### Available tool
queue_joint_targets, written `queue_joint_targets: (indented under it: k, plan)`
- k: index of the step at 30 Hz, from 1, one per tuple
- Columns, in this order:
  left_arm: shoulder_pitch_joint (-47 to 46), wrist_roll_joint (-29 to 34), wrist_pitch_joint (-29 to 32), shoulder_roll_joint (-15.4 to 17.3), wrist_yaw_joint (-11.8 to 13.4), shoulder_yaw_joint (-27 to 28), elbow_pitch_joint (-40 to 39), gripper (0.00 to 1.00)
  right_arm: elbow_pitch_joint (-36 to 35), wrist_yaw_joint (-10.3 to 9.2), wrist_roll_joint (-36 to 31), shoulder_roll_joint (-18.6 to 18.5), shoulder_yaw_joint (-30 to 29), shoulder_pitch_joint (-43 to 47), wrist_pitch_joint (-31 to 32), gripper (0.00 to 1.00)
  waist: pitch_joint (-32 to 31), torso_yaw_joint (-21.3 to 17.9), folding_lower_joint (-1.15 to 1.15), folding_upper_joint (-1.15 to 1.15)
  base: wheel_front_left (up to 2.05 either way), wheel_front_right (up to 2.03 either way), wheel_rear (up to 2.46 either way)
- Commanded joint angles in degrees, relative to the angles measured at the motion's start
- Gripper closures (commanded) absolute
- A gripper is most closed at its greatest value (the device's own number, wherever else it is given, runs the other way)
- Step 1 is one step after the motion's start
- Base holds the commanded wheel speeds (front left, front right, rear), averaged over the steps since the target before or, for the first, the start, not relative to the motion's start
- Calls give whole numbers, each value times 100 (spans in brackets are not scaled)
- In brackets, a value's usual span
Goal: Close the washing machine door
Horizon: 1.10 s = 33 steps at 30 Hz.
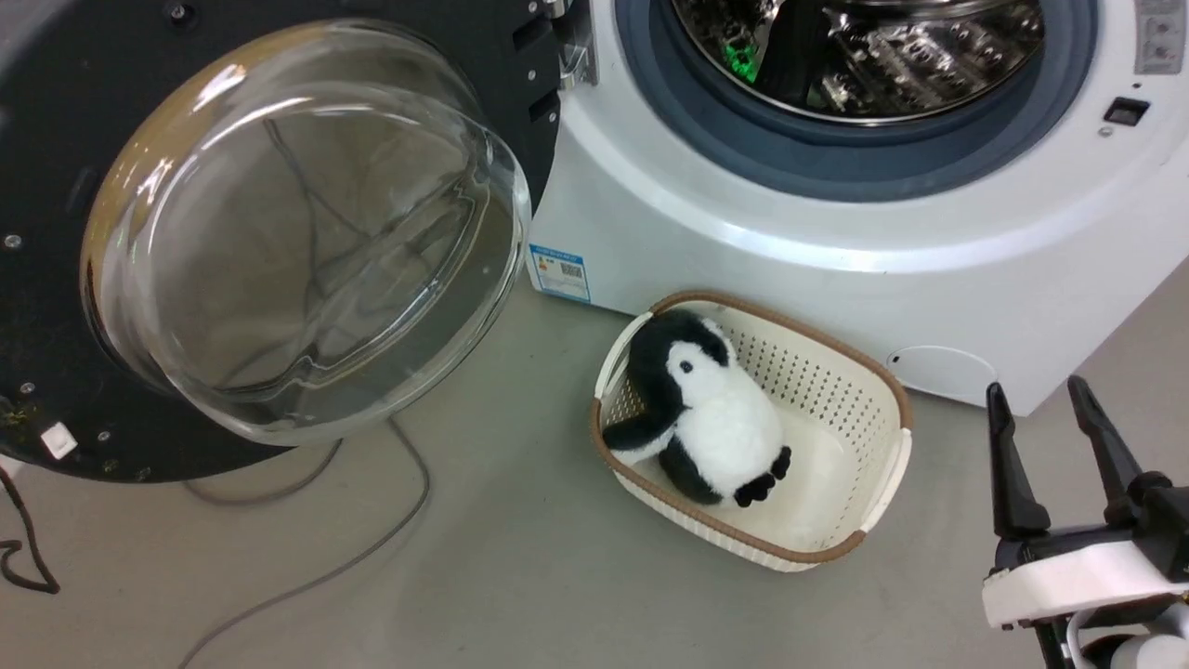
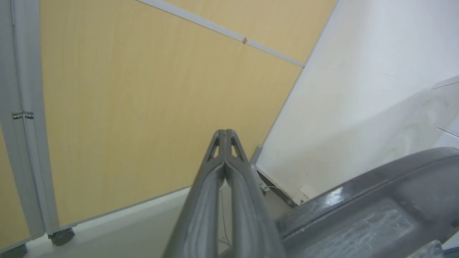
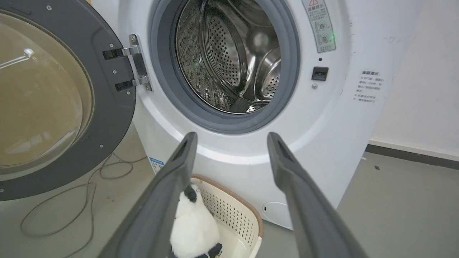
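The washing machine door (image 1: pixel 279 242) stands swung wide open to the left, its clear glass bowl bulging toward me inside the black rim (image 1: pixel 56 139); the right wrist view has the door (image 3: pixel 43 100) on its hinge. The white washing machine (image 1: pixel 743 232) shows its steel drum (image 3: pixel 233 53) and grey gasket. My right gripper (image 1: pixel 1036 388) hangs open and empty at the lower right, well clear of the machine (image 3: pixel 322 118). In the left wrist view my left gripper (image 2: pixel 225 133) is shut on nothing, beside a glossy dark curved rim (image 2: pixel 358 215) that looks like the door's outer side.
A cream basket (image 1: pixel 882 409) holding a penguin plush (image 1: pixel 715 409) sits on the floor against the machine's front. Grey cables (image 1: pixel 372 548) trail under the open door. A wooden partition (image 2: pixel 125 107) on casters (image 2: pixel 61 236) stands beyond the left gripper.
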Motion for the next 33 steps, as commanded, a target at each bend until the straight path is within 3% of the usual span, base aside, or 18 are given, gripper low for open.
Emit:
queue_joint_targets:
  k: [1, 10, 19, 27, 33]
  plan:
    - [-169, -130, 82, 45, -5, 79, 111, 100, -32, 3, -9, 18, -28, -104, -68, 0, 55, 24, 0, 0, 0, 0, 0]
    - [-278, -1096, 1175, 148, -310, 457, 787, 100, -85, 3, -32, 20, -247, -241, -175, 0, 280, 171, 0, 0, 0, 0, 0]
    - [-482, -1651, 1514, 20, -465, 567, 1208, 100, -72, 4, -54, 22, -240, -431, -283, 0, 472, 375, 0, 0, 0, 0, 0]
    - [-773, -2132, 2109, 103, -554, 423, 1510, 100, -72, 4, -42, 23, -205, -537, -379, 0, 652, 428, 0, 0, 0, 0, 0]
    - [-459, -2918, 2986, 253, -599, 51, 992, 100, -78, 4, -6, 25, -332, -558, -451, 0, 739, 518, 0, 0, 0, 0, 0]
